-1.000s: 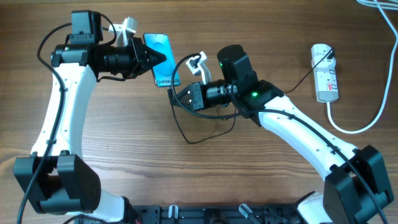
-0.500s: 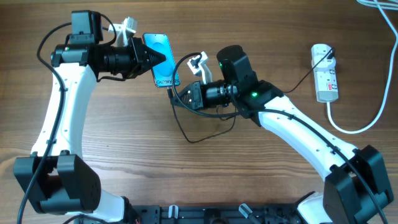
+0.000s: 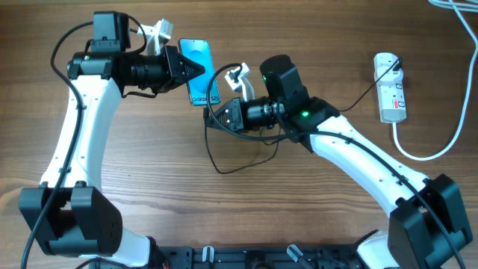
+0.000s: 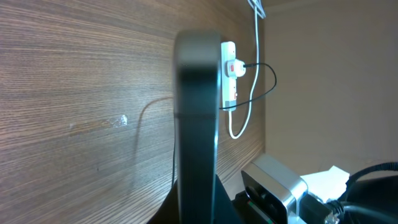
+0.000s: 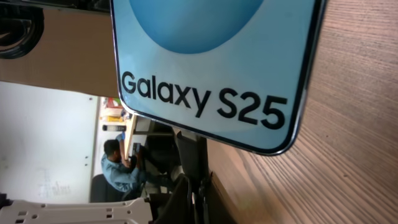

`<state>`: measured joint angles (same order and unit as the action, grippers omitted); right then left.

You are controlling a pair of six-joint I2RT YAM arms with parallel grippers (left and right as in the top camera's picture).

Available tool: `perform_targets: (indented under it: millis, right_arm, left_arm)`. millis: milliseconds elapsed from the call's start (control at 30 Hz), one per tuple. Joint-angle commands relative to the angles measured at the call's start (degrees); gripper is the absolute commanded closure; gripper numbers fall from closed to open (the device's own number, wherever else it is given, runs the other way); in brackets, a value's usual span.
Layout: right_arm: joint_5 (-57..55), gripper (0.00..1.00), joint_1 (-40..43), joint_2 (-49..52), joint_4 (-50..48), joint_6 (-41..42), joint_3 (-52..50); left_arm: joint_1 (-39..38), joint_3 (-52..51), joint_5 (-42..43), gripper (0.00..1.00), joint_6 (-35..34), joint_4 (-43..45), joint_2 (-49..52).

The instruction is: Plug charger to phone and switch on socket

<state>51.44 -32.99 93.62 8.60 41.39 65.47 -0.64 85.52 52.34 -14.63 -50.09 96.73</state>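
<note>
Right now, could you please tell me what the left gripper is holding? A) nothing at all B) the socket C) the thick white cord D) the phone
D: in the overhead view the left gripper is closed on the side edge of the phone, while the socket lies well apart from it at the right of the table.

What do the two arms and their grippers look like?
The left arm and right arm have white links, black joints and black cables. The left gripper and right gripper are black. Green lights glow on the right arm.
</note>
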Motion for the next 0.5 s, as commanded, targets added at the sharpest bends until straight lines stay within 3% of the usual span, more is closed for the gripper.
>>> perform_targets:
  millis: [0,300,400,433,467]
  right_arm:
    - [-4.2,0.96,3.6,-0.3,-2.2,0.6,0.8]
    - [-3.4,0.95,3.8,-0.3,-3.6,0.2,0.8]
    - [-6.8,0.96,3.7,-0.3,5.2,-7.5,0.8]
    - [-8.8,0.9,3.6,-0.3,8.2,-10.1,0.8]
    - [-12.0,0.72,3.5,-0.3,11.7,-12.7,0.8]
  left_arm:
    - [-1.5,0.0,3.5,0.96,5.5,-3.5,-1.2]
    - [-1.5,0.0,2.9,0.96,7.0,-4.7,-1.2]
    - [-1.4,0.0,-10.9,0.96,4.3,-4.5,-1.2]
    - [-1.3,0.0,-17.2,0.96,0.9,-4.4,-1.2]
    - [-1.0,0.0,-22.7,0.96,-2.1,-4.4,-1.2]
